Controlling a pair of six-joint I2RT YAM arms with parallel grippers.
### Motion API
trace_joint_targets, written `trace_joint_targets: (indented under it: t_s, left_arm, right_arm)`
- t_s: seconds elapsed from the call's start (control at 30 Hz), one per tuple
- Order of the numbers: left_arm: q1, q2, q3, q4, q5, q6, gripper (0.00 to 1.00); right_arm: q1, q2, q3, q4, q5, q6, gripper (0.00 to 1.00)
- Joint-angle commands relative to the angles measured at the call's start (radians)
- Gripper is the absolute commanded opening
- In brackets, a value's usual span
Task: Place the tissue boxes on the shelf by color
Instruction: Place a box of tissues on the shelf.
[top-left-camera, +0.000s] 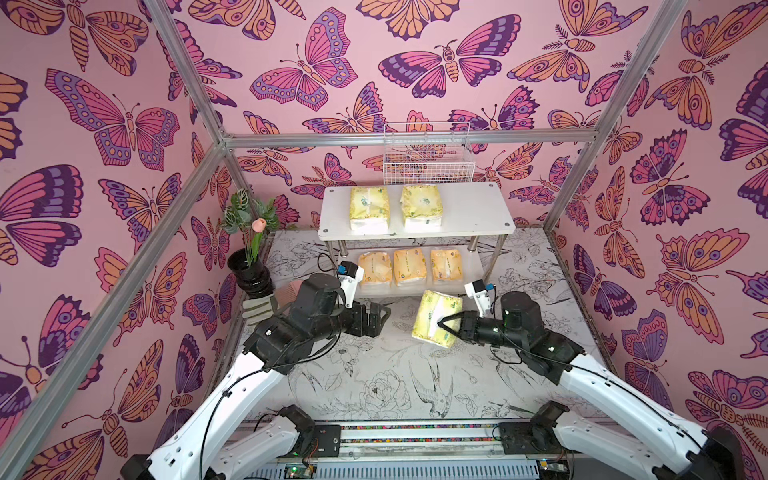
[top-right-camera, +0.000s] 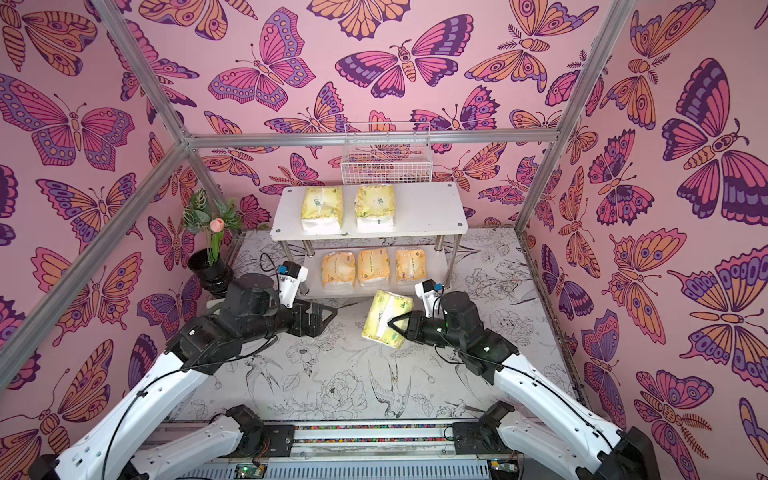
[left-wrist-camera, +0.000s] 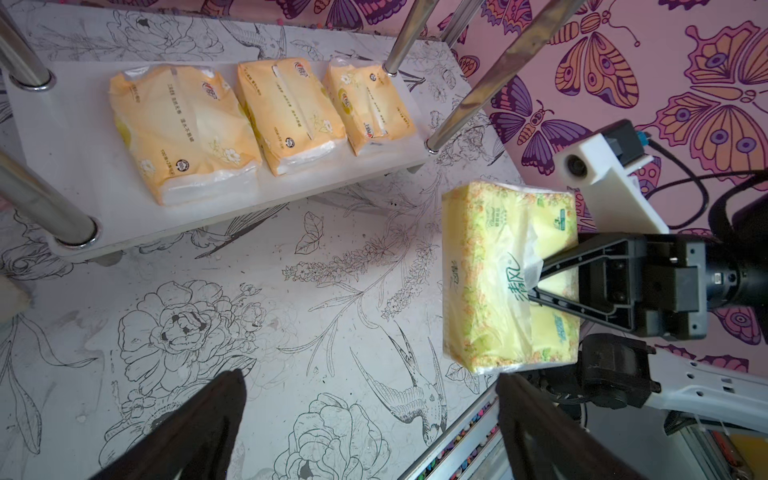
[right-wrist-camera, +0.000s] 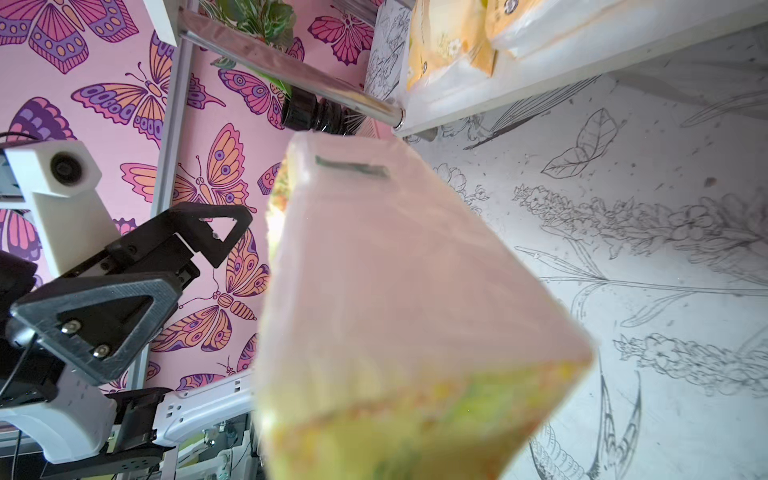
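Yellow-green tissue pack (top-left-camera: 428, 322), tilted, is pinched by its wrapper in the right gripper (top-left-camera: 439, 324), just in front of the shelf (top-left-camera: 469, 208). Left gripper (top-left-camera: 381, 316) is spread wide, nothing held, near the shelf front.

Your free room is the right end of the top board (top-left-camera: 473, 208), beside the two yellow-green packs (top-left-camera: 420, 205) — the wire basket (top-left-camera: 428, 162) hangs close behind. Three orange packs (top-left-camera: 409, 266) fill the lower board (left-wrist-camera: 66, 145), and the left gripper (top-left-camera: 382, 320) stands before its left end.
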Motion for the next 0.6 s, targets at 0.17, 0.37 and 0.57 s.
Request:
trace_joint_targets:
  t_s: [0.17, 0.37, 0.57]
  left_arm:
    - [0.022, 0.043, 0.123, -0.086, 0.094, 0.056, 1.00]
    - [0.033, 0.074, 0.196, -0.084, 0.072, 0.031, 1.00]
    - [0.045, 0.114, 0.251, -0.081, 0.040, 0.026, 1.00]
  right_arm:
    - [-0.209, -0.010, 0.342, -0.438, -0.117, -0.239, 0.14]
    - [-0.367, 0.060, 0.539, -0.518, -0.209, -0.290, 0.14]
    - [-0.486, 0.205, 0.746, -0.525, -0.266, -0.288, 0.14]
